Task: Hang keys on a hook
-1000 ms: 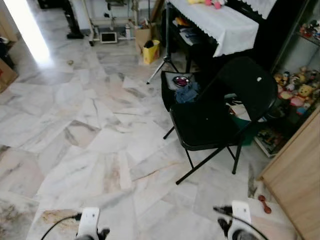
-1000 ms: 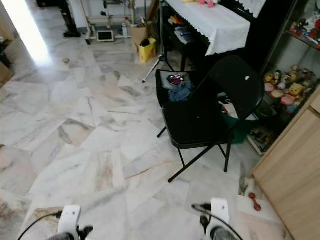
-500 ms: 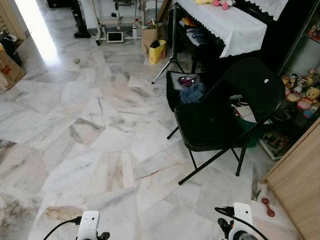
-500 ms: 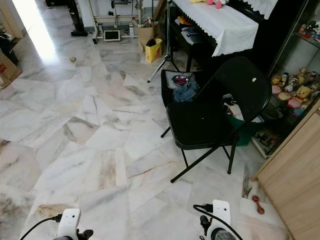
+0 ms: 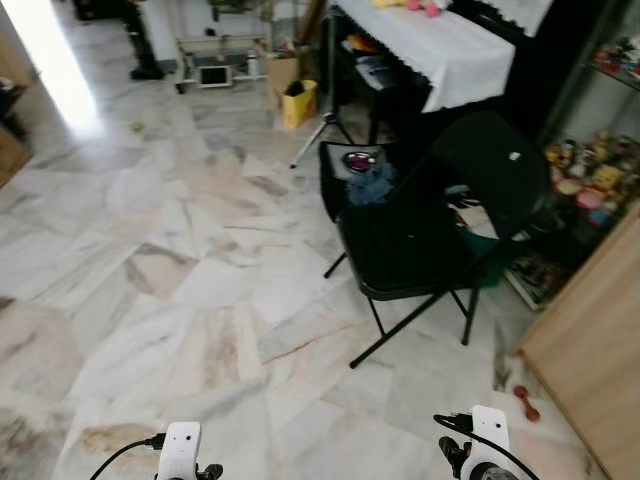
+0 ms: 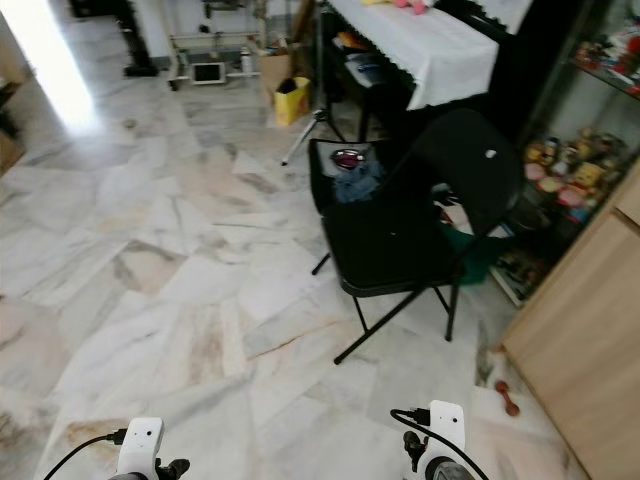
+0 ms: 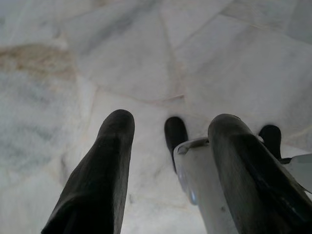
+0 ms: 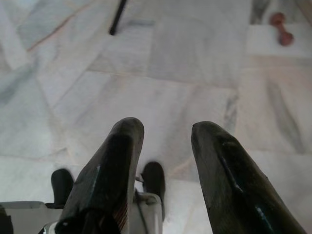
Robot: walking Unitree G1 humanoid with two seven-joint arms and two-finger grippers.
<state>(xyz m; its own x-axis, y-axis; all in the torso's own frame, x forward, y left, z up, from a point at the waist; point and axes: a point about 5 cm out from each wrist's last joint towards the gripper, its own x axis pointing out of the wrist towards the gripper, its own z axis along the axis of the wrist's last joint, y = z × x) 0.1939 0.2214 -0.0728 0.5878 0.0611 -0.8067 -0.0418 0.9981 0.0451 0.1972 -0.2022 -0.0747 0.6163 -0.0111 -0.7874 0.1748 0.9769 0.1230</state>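
No keys or hook can be made out. Both arms hang low over the marble floor (image 5: 170, 250). The left gripper (image 7: 168, 141), seen in the left wrist view, has its jaws spread with nothing between them, the pale veined floor showing through the gap. The right gripper (image 8: 163, 139), seen in the right wrist view, likewise has its jaws spread and empty; a small red dumbbell-shaped object (image 8: 281, 29) lies on the floor in the upper right of that frame. In the head views the tops of the two wrists sit at the bottom edge, left and right.

Right of centre in the frame stands a black folding chair (image 5: 425, 235), its seat bare. Just behind it, a dark stool or bag (image 5: 355, 170) carries a blue cloth and a shiny round item. In the upper right is a piece of furniture draped with a white lace-edged cloth (image 5: 440, 45). A yellow bag (image 5: 298, 103) stands on the floor at upper centre. A light wooden cabinet (image 5: 595, 340) fills the lower right, with shelves of small soft toys (image 5: 585, 165) above it.
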